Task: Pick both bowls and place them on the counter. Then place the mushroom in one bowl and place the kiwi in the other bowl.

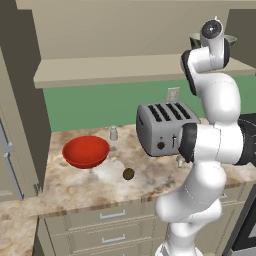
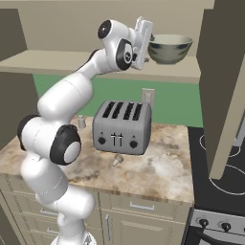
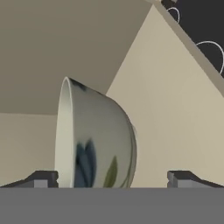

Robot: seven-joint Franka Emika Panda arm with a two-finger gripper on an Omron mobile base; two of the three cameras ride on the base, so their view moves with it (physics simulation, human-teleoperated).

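The silvery-grey bowl stands on the beige shelf at the upper right. My gripper is at its left side, open. In the hand view the bowl lies between the two spread fingertips, and my gripper has a gap only on the right side of it. The red bowl sits upright on the mottled stone counter at the left. The dark kiwi lies on the counter to the right of the red bowl. The small pale mushroom stands in front of the toaster.
A grey four-slot toaster stands mid-counter below the shelf, with a small grey shaker to its left. A cabinet side rises right of the grey bowl, and a black stovetop adjoins the counter's right end.
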